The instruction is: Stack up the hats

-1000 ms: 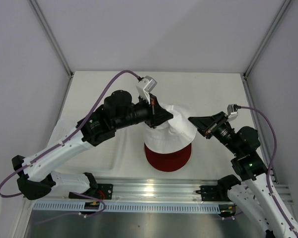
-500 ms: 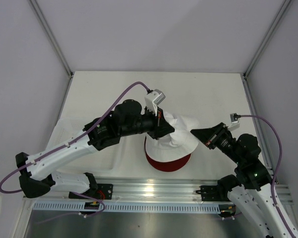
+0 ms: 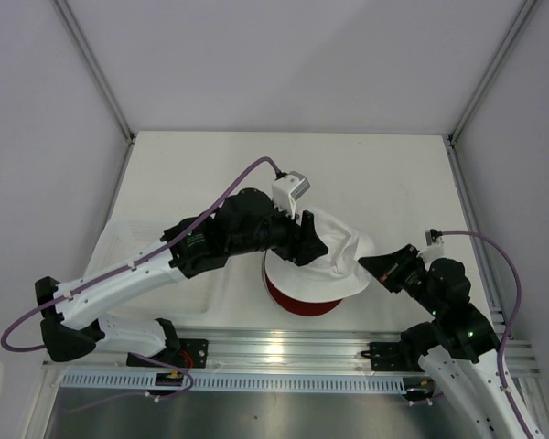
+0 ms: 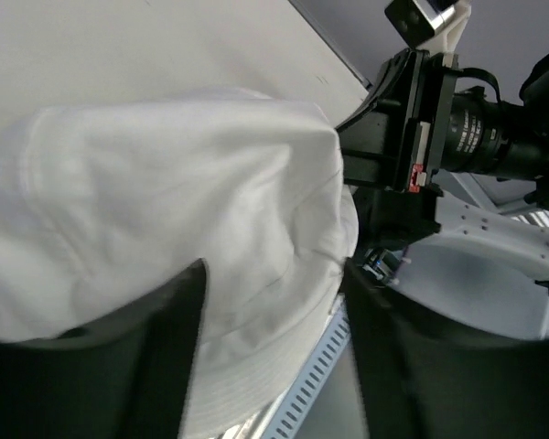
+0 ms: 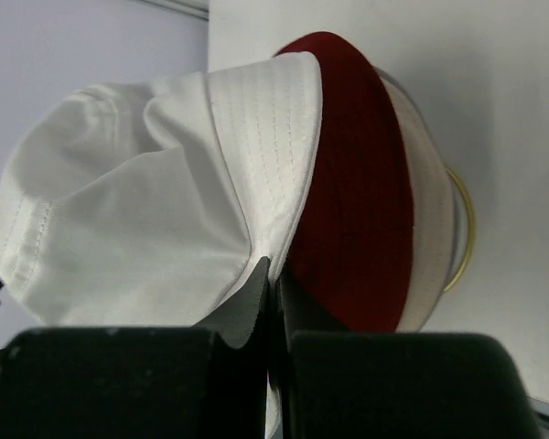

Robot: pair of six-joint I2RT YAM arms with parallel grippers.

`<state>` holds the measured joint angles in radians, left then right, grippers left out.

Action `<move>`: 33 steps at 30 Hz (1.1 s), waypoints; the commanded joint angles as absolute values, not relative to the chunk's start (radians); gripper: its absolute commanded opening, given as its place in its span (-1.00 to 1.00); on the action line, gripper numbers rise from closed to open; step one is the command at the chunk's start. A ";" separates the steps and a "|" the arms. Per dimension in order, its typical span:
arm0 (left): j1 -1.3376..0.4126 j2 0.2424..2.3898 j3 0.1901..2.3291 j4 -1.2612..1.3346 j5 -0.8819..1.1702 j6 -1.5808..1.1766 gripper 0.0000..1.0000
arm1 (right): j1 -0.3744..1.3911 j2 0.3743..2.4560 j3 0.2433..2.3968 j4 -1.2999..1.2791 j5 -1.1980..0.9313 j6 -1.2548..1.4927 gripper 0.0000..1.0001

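Observation:
The white hat point(image 3: 337, 253) lies crumpled on the dark red hat point(image 3: 302, 299) near the table's front middle. My left gripper point(image 3: 307, 243) hovers at the white hat's left side, open, its dark fingers point(image 4: 169, 352) standing wide apart astride the white cloth point(image 4: 165, 183). My right gripper point(image 3: 366, 263) is shut on the white hat's right brim point(image 5: 274, 137), which is pinched at the fingertips point(image 5: 273, 274). In the right wrist view the dark red hat point(image 5: 357, 183) sits on the beige hat point(image 5: 432, 229), of which only an edge shows.
A clear plastic tray point(image 3: 128, 240) lies under my left arm at the table's left. The aluminium rail point(image 3: 274, 352) runs along the near edge. Grey walls close in the table at the back and sides.
My left gripper has opened and let go of the white hat after carrying it nearer. The right gripper pulled back toward the near right with the brim.

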<state>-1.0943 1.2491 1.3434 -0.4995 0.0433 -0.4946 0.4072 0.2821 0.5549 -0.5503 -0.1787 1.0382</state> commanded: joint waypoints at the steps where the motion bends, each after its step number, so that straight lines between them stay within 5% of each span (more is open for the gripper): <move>1: -1.089 1.152 1.356 -0.502 -0.060 -0.518 0.44 | 0.403 0.281 0.532 -0.617 -0.101 1.017 -1.00; 4: -1.091 1.041 1.274 -0.459 -0.152 -0.572 0.88 | 0.402 0.279 0.519 -0.592 -0.109 1.028 -1.00; 8: -1.088 0.901 1.154 -0.465 -0.363 -0.722 0.96 | 0.402 0.276 0.520 -0.569 -0.107 1.028 -1.00; 19: -1.088 0.666 0.652 -0.205 -0.469 -1.241 0.68 | 0.403 0.268 0.522 -0.520 -0.104 1.057 -0.95; 33: -1.088 0.721 0.551 -0.037 -0.457 -1.408 0.40 | 0.403 0.282 0.520 -0.515 -0.101 1.057 -0.92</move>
<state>-1.0908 0.7143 0.5434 -0.0990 -0.4408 -1.3510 0.4053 0.2745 0.5217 -0.5480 -0.1379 1.0538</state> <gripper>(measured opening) 0.699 0.043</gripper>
